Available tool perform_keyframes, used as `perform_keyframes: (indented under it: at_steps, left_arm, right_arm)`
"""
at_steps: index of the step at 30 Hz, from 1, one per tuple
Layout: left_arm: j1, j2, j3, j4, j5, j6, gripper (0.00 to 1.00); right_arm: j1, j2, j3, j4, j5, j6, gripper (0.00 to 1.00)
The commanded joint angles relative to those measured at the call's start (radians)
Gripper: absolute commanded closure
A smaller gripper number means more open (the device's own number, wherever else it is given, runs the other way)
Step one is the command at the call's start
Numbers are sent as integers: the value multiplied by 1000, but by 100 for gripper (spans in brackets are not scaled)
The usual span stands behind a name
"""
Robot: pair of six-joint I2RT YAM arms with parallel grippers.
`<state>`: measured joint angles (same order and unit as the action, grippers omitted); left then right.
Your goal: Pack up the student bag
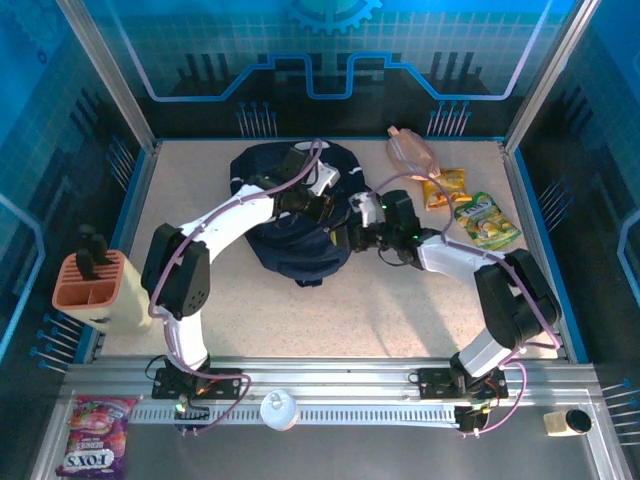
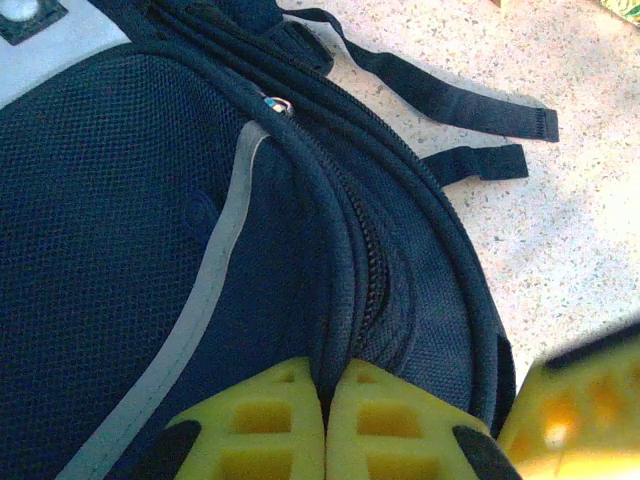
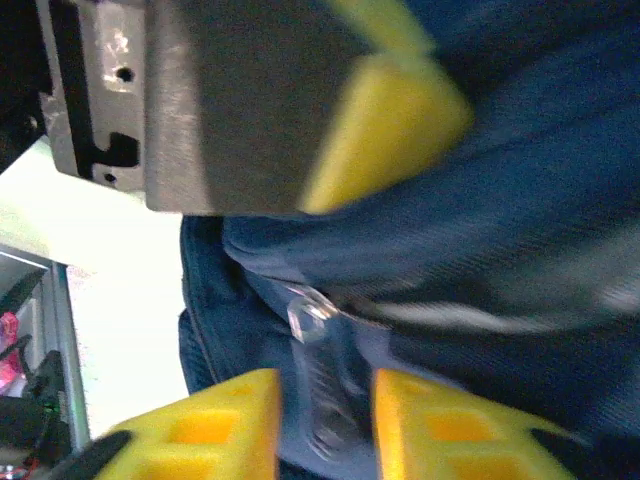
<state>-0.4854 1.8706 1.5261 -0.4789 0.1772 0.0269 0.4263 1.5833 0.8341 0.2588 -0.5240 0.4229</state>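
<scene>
The student bag [image 1: 262, 166] lies in the middle of the table, dark navy with grey trim [image 2: 215, 260]. My left gripper [image 2: 325, 375] is shut on a raised seam of the bag beside a closed zip, at the bag's right side [image 1: 322, 205]. My right gripper [image 3: 325, 385] reaches in from the right [image 1: 353, 237] and stands open, its yellow fingers on either side of a clear zip pull [image 3: 315, 318] without pinching it. The left gripper's grey body [image 3: 230, 100] looms just above in the right wrist view. A right finger [image 2: 580, 400] shows at the lower right of the left wrist view.
Snack packets lie at the back right: a pinkish bag [image 1: 410, 150], an orange one [image 1: 445, 187] and a green-yellow one [image 1: 487, 220]. An orange pen holder [image 1: 92, 288] stands at the left edge. A candy pack [image 1: 95, 435] lies in front of the front rail. Black straps [image 2: 470, 110] trail on the table.
</scene>
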Motion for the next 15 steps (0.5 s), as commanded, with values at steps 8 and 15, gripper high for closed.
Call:
perform_keyframes:
  at_steps: [8, 15]
  left_arm:
    - [18, -142, -114, 162, 88, 17, 100]
    - [18, -146, -116, 162, 100, 17, 100]
  right_arm:
    - [-126, -56, 39, -23, 12, 440, 51]
    - [-93, 54, 162, -69, -15, 651, 48]
